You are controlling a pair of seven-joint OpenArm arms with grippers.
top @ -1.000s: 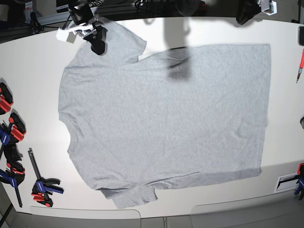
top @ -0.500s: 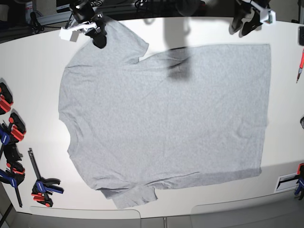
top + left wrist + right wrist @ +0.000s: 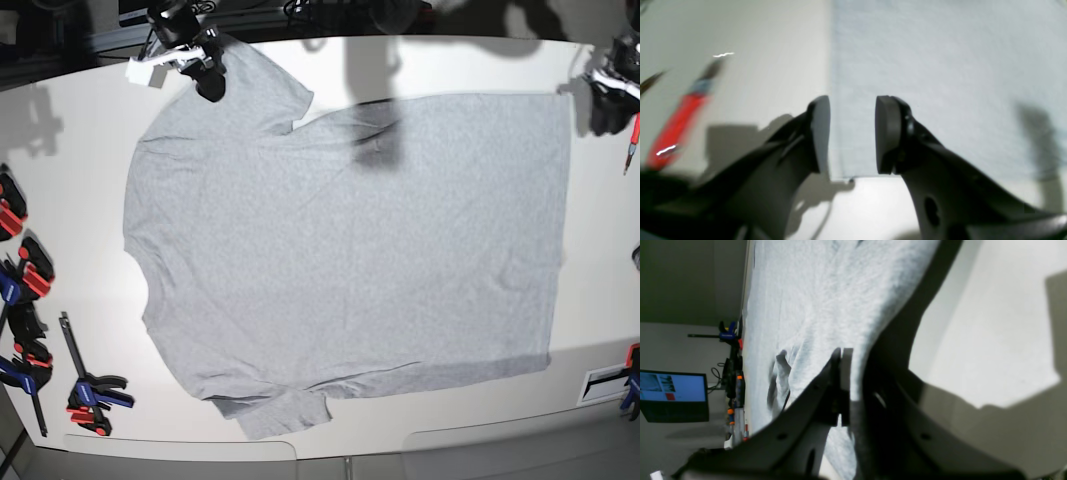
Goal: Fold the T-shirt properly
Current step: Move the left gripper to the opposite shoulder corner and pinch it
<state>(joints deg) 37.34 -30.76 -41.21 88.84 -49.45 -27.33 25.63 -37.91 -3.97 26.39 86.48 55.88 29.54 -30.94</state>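
My left gripper (image 3: 852,135) stands with its jaws parted, a clear gap between the two dark pads, and nothing is caught in them; through that gap I look down on the corner of the T-shirt (image 3: 350,260), where its side edge meets its hem against the pale table (image 3: 80,170). In the base view this claw (image 3: 605,105) sits at the far right edge, just beside that same corner. My right gripper (image 3: 846,386) is squeezed closed, and its tips are pressed onto the grey cloth of the sleeve, the fabric bunching slightly where they meet it; whether the cloth is truly pinched between the tips or only lies against them I cannot tell. In the base view it (image 3: 207,75) rests at the upper sleeve near the table's far edge. The shirt lies flat and spread wide across the middle of the table, its plain grey side up. Its long axis runs across the base view from left to right: the shoulders and neck point to that view's left, the straight hem (image 3: 560,230) to its right, with one sleeve toward the far edge and the other (image 3: 285,412) toward the near edge. Along the left edge of the table lie red and blue clamps (image 3: 90,392). To my left claw's side a red-handled tool (image 3: 676,125) lies blurred on the bare table.
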